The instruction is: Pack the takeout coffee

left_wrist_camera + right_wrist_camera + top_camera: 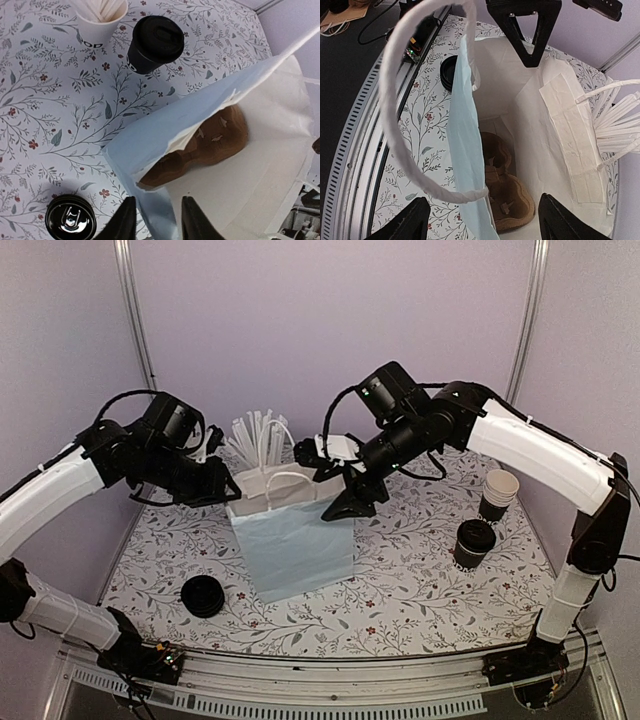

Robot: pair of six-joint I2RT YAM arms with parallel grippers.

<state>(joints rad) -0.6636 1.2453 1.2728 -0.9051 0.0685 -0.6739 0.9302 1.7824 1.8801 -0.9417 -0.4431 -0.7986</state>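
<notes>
Currently | takeout coffee (473, 543) beside cup stack (497, 493) | bag (295, 540) between it, lids (203, 596)

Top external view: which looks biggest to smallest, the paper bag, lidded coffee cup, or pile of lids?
1. paper bag
2. lidded coffee cup and pile of lids: about alike, too close to rank.

Floral tabletop (400, 590) — carrying a blue paper bag (295, 540), takeout coffee (473, 543), stacked cups (497, 495), black lids (203, 596) and a stirrer cup (100, 25).
</notes>
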